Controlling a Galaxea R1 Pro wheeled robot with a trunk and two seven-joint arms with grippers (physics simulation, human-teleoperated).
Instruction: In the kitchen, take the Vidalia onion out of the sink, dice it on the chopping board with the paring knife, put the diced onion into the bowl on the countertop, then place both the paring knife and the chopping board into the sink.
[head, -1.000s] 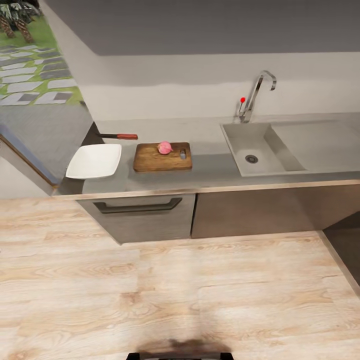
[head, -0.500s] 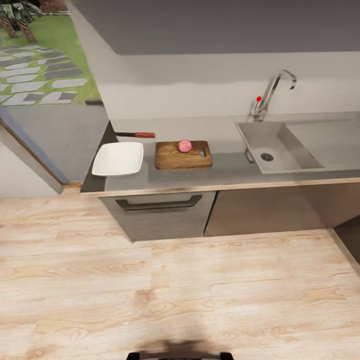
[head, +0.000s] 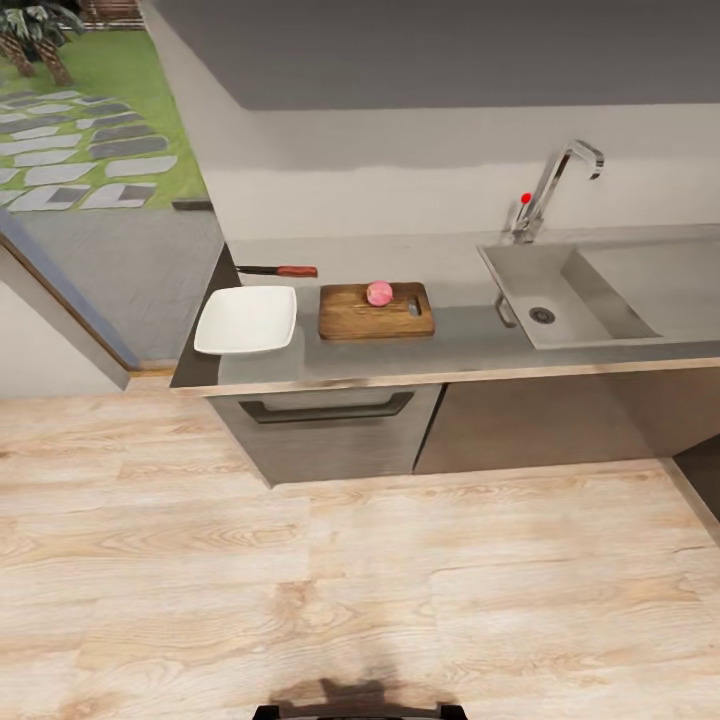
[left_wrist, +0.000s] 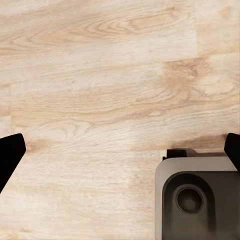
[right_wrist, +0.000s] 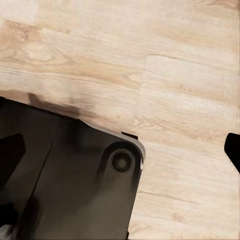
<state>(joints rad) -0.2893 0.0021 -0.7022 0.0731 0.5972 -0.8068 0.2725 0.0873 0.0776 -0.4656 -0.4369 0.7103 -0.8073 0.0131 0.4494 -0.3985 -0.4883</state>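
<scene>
small pinkish-red onion (head: 379, 293) sits on the brown wooden chopping board (head: 376, 314); my left pincer (left_wrist: 120, 150) and right pincer (right_wrist: 122, 150) both spread wide.

I see the pinkish-red Vidalia onion (head: 379, 293) whole on the brown chopping board (head: 376, 312), by its far edge, beside the handle slot. The white bowl (head: 247, 320) sits empty just left of the board on the grey countertop (head: 450, 345). The red-handled paring knife (head: 279, 271) lies flat behind the bowl, and the sink (head: 545, 300) lies to the board's right.

Left pincer (left_wrist: 120, 150) spread wide over wooden floor (left_wrist: 100, 75); grey base corner (left_wrist: 197, 197), perhaps
</scene>
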